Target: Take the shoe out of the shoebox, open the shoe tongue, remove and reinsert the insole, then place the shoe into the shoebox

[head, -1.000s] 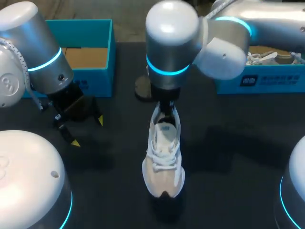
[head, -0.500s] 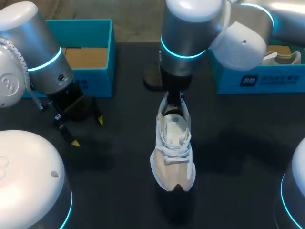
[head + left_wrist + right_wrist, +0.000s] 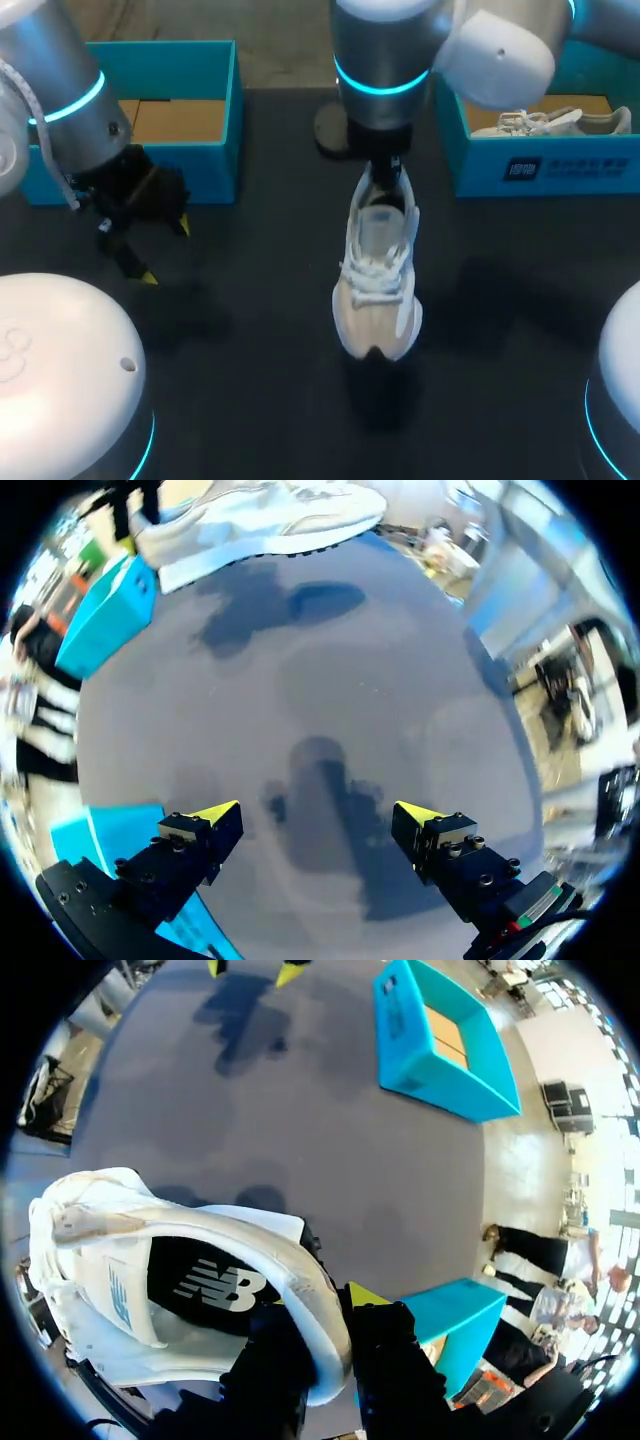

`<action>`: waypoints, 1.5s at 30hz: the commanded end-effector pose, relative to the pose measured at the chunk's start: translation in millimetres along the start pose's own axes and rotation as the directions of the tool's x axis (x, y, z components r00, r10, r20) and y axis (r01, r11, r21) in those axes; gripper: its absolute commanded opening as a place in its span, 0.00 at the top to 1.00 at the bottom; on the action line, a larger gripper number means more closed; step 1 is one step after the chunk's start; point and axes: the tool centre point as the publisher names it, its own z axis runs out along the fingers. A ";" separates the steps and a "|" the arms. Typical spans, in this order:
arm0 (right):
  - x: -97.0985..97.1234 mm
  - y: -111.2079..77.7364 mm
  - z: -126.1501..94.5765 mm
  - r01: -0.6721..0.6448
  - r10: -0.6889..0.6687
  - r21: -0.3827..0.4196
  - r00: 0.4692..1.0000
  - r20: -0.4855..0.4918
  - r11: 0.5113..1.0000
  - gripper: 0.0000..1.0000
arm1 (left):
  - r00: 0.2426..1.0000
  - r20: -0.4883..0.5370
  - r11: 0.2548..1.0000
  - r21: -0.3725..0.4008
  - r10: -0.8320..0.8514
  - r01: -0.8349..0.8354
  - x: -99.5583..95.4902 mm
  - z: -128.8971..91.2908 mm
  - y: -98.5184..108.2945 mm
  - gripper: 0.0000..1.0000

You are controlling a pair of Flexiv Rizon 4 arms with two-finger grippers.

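A white and beige sneaker (image 3: 378, 280) hangs above the dark table, toe towards the near edge. My right gripper (image 3: 386, 178) is shut on its heel collar. In the right wrist view the heel rim (image 3: 312, 1305) sits pinched between the fingers, and the dark insole (image 3: 205, 1285) shows inside the shoe (image 3: 110, 1260). My left gripper (image 3: 165, 252) stands open over the table's left side, with nothing between its fingers. From the left wrist, that gripper (image 3: 315, 813) faces bare tabletop, with the sneaker (image 3: 260, 520) far ahead. The blue shoebox (image 3: 540, 165) at the back right holds another white shoe (image 3: 550, 122).
An empty blue box (image 3: 200, 105) with a cardboard floor stands at the back left, close behind my left gripper. A dark round disc (image 3: 335, 130) is part of my right wrist, above the held sneaker. The sneaker's shadow (image 3: 380, 400) falls on the table below its toe.
My right arm has carried the sneaker to the right and a little towards the back. My left arm has shifted slightly left and back, its gripper still open.
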 end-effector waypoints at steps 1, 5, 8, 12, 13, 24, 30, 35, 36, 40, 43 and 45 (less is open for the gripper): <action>-16.8 -16.8 -5.8 -0.017 0.017 -0.008 1.000 -0.008 1.000 1.00 | 0.989 -0.001 0.989 -0.002 -0.151 0.151 2.1 -16.0 8.1 0.00; -30.4 -28.9 -4.3 -0.045 0.045 -0.011 0.999 -0.016 0.999 1.00 | 0.949 -0.002 0.949 0.008 -0.314 0.314 0.4 -26.8 18.5 0.00; -37.4 -37.0 -3.2 -0.066 0.065 -0.003 0.998 -0.021 0.998 1.00 | 0.917 -0.005 0.917 0.024 -0.399 0.399 1.2 -32.7 23.9 0.00; -47.2 -51.7 -2.3 -0.132 0.133 0.017 0.990 -0.051 0.991 1.00 | 0.825 0.004 0.825 -0.009 -0.565 0.565 1.2 -38.9 31.4 0.00; -49.8 -55.6 -1.9 -0.147 0.149 0.029 0.987 -0.058 0.989 1.00 | 0.787 0.032 0.787 -0.028 -0.616 0.616 0.9 -40.5 33.4 0.00; -81.4 -93.4 -14.7 -0.224 0.224 0.055 0.975 0.008 0.973 1.00 | 0.597 0.142 0.594 -0.064 -0.790 0.802 10.9 -66.4 48.1 0.00; -109.3 -103.2 -16.5 -0.148 0.148 0.041 0.989 0.018 0.988 1.00 | 0.503 0.165 0.498 -0.071 -0.849 0.864 11.9 -84.1 66.6 0.00; -124.5 -104.4 -16.0 -0.033 0.033 -0.031 0.999 0.013 0.999 1.00 | 0.438 0.248 0.429 -0.093 -0.864 0.899 9.7 -99.8 82.5 0.00; -124.5 -104.4 -16.0 -0.033 0.033 -0.031 0.999 0.013 0.999 1.00 | 0.438 0.248 0.429 -0.093 -0.864 0.899 9.7 -99.8 82.5 0.00; -124.5 -104.4 -16.0 -0.033 0.033 -0.031 0.999 0.013 0.999 1.00 | 0.438 0.248 0.429 -0.093 -0.864 0.899 9.7 -99.8 82.5 0.00; -124.5 -104.4 -16.0 -0.033 0.033 -0.031 0.999 0.013 0.999 1.00 | 0.438 0.248 0.429 -0.093 -0.864 0.899 9.7 -99.8 82.5 0.00; -124.5 -104.4 -16.0 -0.033 0.033 -0.031 0.999 0.013 0.999 1.00 | 0.438 0.248 0.429 -0.093 -0.864 0.899 9.7 -99.8 82.5 0.00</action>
